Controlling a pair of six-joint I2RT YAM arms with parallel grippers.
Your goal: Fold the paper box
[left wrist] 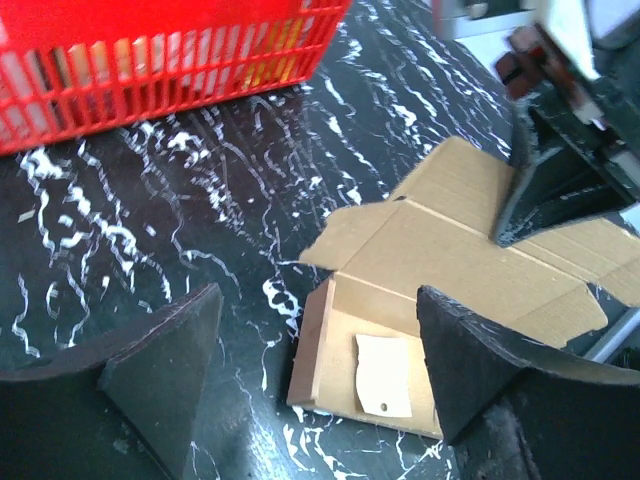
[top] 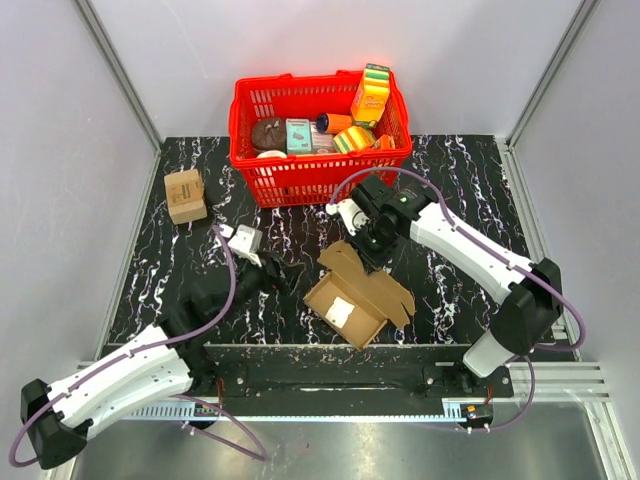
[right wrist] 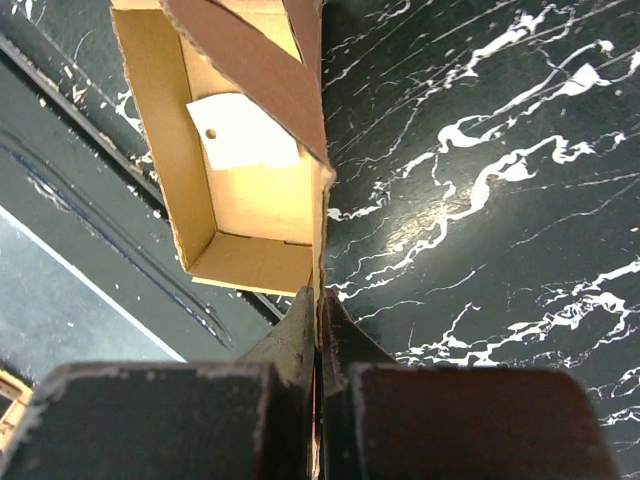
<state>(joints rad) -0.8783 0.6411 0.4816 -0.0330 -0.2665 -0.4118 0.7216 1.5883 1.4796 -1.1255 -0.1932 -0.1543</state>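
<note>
The paper box (top: 360, 295) lies at the near edge of the table, a little right of centre, as a shallow brown tray with its lid flaps spread out and a white slip inside. My right gripper (top: 375, 250) is at its far side, shut on the edge of a raised lid flap. In the right wrist view the right gripper (right wrist: 318, 310) pinches that thin cardboard edge, with the tray (right wrist: 250, 180) beyond it. My left gripper (top: 277, 274) is just left of the box, open. In the left wrist view the left gripper (left wrist: 315, 365) has its jaws wide apart, and the box (left wrist: 440, 260) is ahead, untouched.
A red basket (top: 255, 170) of colourful packages stands at the back centre. At the back left sits a small tan printed box (top: 186, 195). The basket's wall (left wrist: 150, 70) fills the top left of the left wrist view. A metal rail (top: 330, 375) runs along the near edge.
</note>
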